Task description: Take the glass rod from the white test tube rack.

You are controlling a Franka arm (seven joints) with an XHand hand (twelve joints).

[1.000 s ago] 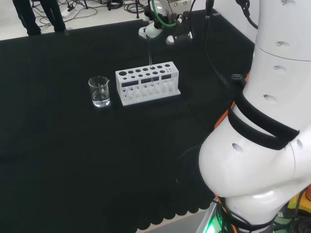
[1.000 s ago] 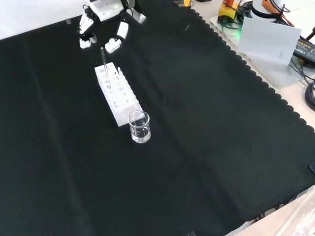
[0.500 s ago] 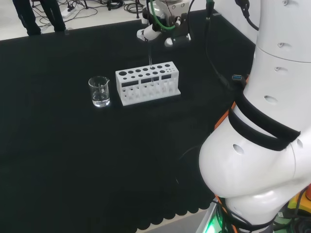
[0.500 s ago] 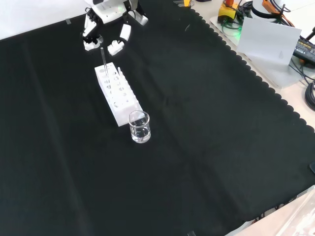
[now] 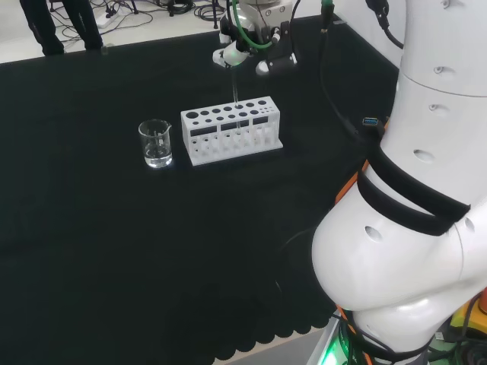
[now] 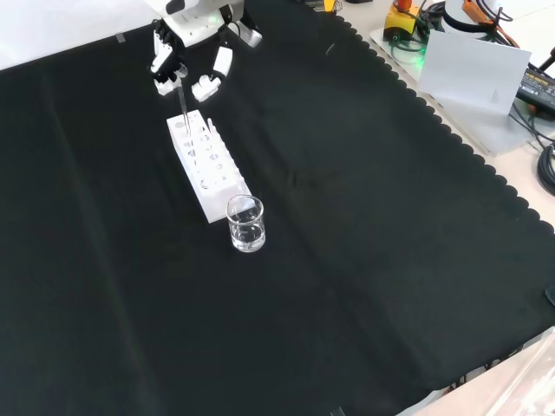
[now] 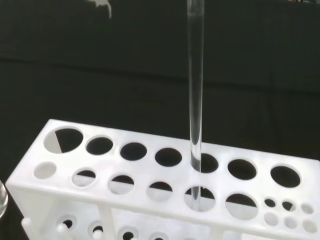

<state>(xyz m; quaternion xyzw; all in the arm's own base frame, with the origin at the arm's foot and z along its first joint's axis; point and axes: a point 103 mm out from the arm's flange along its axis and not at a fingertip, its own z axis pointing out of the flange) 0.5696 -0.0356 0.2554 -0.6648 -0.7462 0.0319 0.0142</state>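
This was a robotics lab. A bench under black cloth (image 6: 364, 260) carried lab ware: a white test tube rack (image 5: 230, 130) with a glass rod (image 7: 195, 100) standing just below the hand's fingers (image 6: 163, 71), and 1 glass beaker (image 6: 246, 224). Cables and electronics (image 6: 408, 22) lay well apart from the fingers.

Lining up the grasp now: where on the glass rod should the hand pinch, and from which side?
Pinch the glass rod on its bare upper length, above the white rack. It stands upright in a hole, so the top is the only free part. The hand is already at that end; probably close there, then lift straight up.
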